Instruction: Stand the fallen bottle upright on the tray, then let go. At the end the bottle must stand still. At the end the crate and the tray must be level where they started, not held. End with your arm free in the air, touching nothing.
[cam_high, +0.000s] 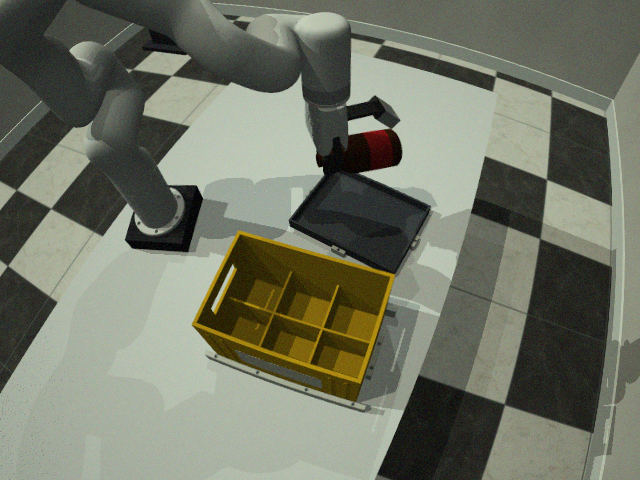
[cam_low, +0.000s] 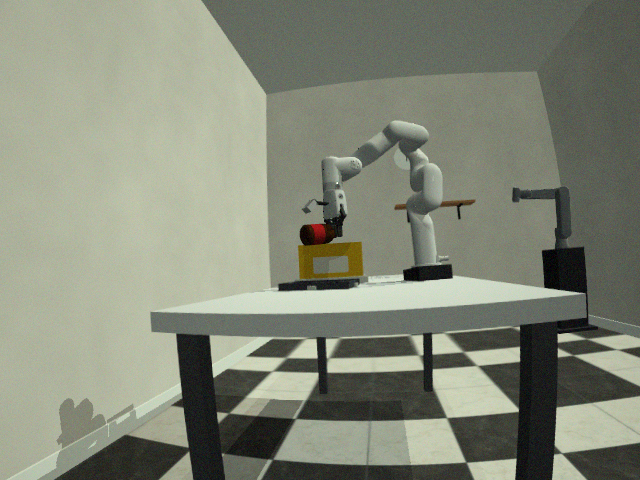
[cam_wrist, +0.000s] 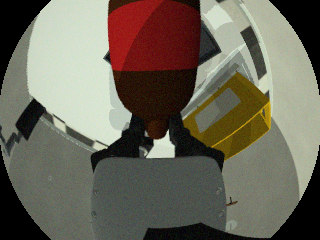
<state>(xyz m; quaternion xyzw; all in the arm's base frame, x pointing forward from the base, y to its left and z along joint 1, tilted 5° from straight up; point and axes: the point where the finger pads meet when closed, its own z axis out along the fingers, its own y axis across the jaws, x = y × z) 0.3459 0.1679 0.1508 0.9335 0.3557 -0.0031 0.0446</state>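
A dark brown bottle with a red label (cam_high: 379, 149) (cam_low: 317, 234) (cam_wrist: 155, 40) hangs in the air, lying nearly level, with its base pointing away from the arm. My gripper (cam_high: 333, 157) (cam_low: 338, 230) (cam_wrist: 156, 111) points down and is shut on the bottle's neck. The dark tray (cam_high: 421, 215) (cam_low: 289, 285) (cam_wrist: 212, 49) lies level on the table below the bottle, with nothing standing on it. The yellow crate (cam_high: 310, 259) (cam_low: 305, 262) (cam_wrist: 235, 102) stands level beside the tray, its visible compartments empty. The fingertips are partly hidden in the top view.
A light rail (cam_high: 286, 382) runs along the crate's long side, and small brackets (cam_high: 338, 250) sit at the tray's edge. The arm's black base (cam_high: 160, 242) (cam_low: 428, 272) stands on the white table. A second arm on a black pedestal (cam_low: 564, 268) stands beyond the table.
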